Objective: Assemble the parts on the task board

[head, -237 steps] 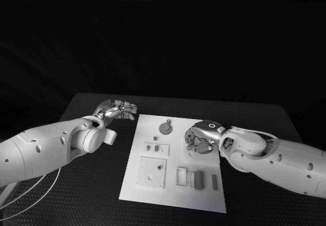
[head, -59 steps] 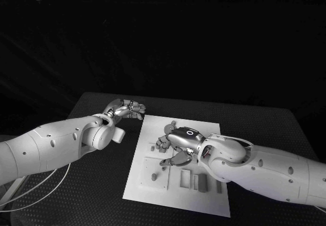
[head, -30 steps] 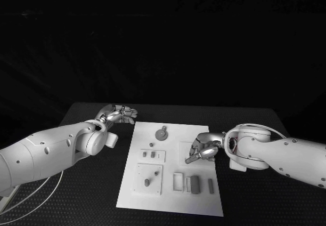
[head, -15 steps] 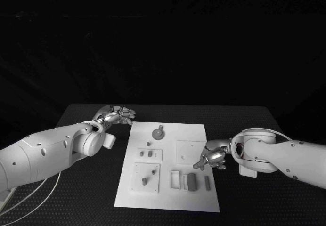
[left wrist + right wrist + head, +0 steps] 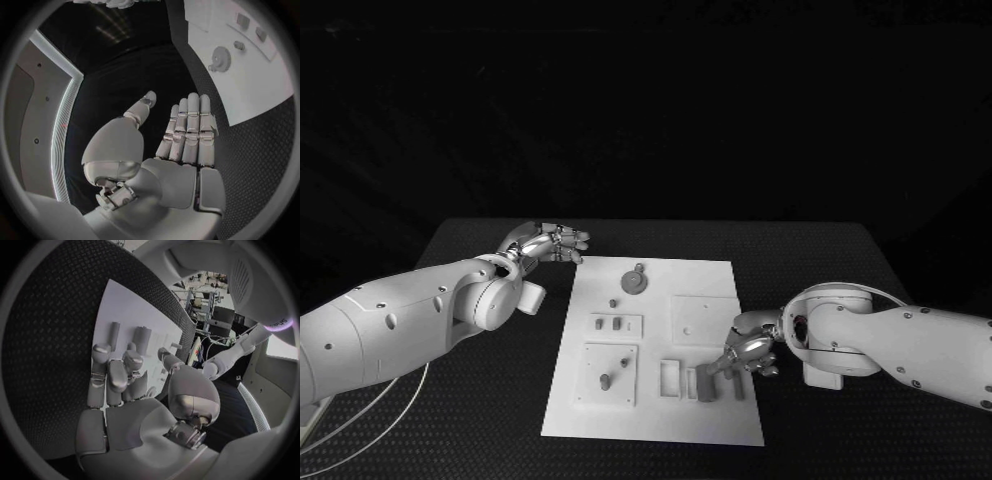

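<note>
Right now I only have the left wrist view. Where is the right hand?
Observer: The right hand is at the board's right edge, towards the near end, by the upright bars.
Operator: Is it holding a part?
Observer: I can't tell. The right wrist view shows its fingers bent, pointing at two bars, with no part plainly between them.
Operator: Anything in the square plate on the near left?
Observer: Yes, one small peg stands in it.

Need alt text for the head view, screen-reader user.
A white task board lies on a black table, with small grey parts on it. The right hand reaches down over the bars near the board's near right edge. The left hand hovers off the board's far left corner.
</note>
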`<state>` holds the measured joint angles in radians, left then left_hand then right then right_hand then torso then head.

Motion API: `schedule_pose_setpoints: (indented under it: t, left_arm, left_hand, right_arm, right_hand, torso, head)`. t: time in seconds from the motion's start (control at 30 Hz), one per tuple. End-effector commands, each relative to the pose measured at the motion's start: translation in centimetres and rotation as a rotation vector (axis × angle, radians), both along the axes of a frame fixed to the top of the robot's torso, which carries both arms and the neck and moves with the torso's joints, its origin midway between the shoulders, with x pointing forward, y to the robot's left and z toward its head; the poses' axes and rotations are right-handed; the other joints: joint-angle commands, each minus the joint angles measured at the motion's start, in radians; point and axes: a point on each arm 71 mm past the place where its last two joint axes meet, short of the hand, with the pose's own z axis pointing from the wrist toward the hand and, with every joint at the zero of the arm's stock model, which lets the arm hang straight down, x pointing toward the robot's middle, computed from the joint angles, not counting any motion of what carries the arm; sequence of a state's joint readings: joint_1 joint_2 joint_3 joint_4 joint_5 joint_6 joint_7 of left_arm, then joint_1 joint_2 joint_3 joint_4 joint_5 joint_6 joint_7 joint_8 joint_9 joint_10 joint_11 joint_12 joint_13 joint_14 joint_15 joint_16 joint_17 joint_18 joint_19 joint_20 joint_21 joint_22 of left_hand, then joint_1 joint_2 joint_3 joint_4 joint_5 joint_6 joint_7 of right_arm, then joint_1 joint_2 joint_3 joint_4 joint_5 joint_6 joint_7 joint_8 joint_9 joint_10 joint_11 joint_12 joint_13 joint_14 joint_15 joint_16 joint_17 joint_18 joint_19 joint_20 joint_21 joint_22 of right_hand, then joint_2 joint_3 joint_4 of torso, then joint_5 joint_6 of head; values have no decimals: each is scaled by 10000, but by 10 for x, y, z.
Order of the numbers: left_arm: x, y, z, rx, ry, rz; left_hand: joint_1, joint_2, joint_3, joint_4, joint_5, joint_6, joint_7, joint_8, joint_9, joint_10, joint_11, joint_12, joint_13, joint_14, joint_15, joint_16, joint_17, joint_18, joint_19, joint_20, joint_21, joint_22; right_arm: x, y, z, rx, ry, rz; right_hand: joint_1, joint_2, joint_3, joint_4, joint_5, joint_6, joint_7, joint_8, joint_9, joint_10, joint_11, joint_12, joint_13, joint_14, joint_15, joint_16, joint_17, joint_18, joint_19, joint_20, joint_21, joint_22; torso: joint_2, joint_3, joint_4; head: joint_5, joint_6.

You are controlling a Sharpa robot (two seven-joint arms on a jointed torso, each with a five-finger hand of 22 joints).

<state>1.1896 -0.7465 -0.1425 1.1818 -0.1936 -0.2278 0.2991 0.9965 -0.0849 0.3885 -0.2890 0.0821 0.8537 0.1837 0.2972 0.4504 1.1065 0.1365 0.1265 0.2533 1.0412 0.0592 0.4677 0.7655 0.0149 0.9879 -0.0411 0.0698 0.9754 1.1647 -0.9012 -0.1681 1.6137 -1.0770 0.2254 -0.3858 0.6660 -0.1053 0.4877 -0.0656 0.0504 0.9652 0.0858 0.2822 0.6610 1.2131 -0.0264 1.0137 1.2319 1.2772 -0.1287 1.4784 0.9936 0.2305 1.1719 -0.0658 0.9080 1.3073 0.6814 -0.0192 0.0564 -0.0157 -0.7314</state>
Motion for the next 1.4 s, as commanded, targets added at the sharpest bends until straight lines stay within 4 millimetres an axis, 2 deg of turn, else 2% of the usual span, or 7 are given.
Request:
schedule_pose_setpoints:
  t: [0.03,0.33,0.4,0.5,0.77,0.87,1.4]
  left_arm:
    - [-1,-4,1,-35,-82,-339]
    - [-1,-3,1,8,-88,-292]
    - [-1,-2,1,36,-101,-228]
    - [-1,-2,1,50,-66,-216]
    - [-1,-2,1,-42,-43,-186]
    - [-1,-2,1,-96,-28,-151]
    - [-2,0,1,-98,17,-141]
  left_hand:
    - [-45,-146,-127,9,37,4,-19,40,-18,-69,3,-70,-14,-82,-12,-76,15,-87,-87,-7,-19,-18]
    - [-395,-153,-375,34,-124,-4,-21,43,-47,-75,-1,-73,-25,-96,-6,-113,36,-69,-107,1,-16,-56]
    - [-725,-319,-633,30,-336,-29,-8,35,-58,-91,9,-82,-33,-113,6,-129,44,-68,-132,10,-24,-76]
    - [-1016,-415,-844,27,-330,-69,1,25,-63,-101,9,-90,-38,-138,8,-144,57,-48,-147,11,-26,-100]
    - [-1410,-325,-998,98,-330,-109,6,28,-66,-120,12,-104,-48,-165,15,-168,84,-19,-160,24,-23,-147]
    - [-2223,-101,-1185,453,-330,-194,26,-6,-87,-162,19,-129,-64,-199,19,-199,94,4,-205,25,-39,-203]
    - [-2288,-51,-1176,363,-329,-222,28,-2,-88,-176,19,-134,-67,-249,29,-231,106,19,-262,36,-35,-232]
  right_arm:
    - [-2,2,-6,-248,360,-195]
    - [-7,7,-18,-331,617,-266]
    - [-7,7,-23,-350,585,-419]
    - [-6,8,-26,-385,564,-493]
    - [-5,11,-33,-431,348,-907]
    - [-5,12,-35,-411,363,-938]
    - [-9,21,-42,-466,719,-782]
  right_hand:
    - [-80,-52,-16,19,-10,99,55,-60,-20,-4,54,66,0,18,24,19,22,313,-67,-42,41,212]
    - [-193,-197,8,48,-10,116,60,-100,-41,-19,59,75,-1,-38,28,2,-34,313,-100,-40,54,204]
    - [-215,-230,25,57,-9,107,63,-117,-48,-28,62,73,-3,-42,29,0,-24,313,-107,-41,56,202]
    - [-222,-257,42,57,-9,99,66,-131,-53,-37,64,71,-4,-55,31,-6,-37,313,-112,-45,58,200]
    - [-243,-384,130,47,-9,34,91,-207,-80,-104,87,51,-11,-135,49,-43,-124,313,-138,-54,55,187]
    - [-261,-402,147,58,-8,31,95,-216,-83,-117,91,46,-14,-159,53,-54,-158,313,-140,-53,53,183]
    - [-263,-379,197,60,-7,20,102,-236,-87,-141,97,35,-21,-192,59,-74,-198,313,-146,-53,49,176]
  torso:
    - [6,-5,12]
    - [8,-18,10]
    - [6,-22,14]
    - [7,-19,15]
    - [13,-31,9]
    - [11,-29,13]
    - [16,-28,-2]
  head:
    - [-8,-35]
    - [-9,-95]
    - [-17,-109]
    - [2,-133]
    - [9,-149]
    - [13,-168]
    - [-69,-203]
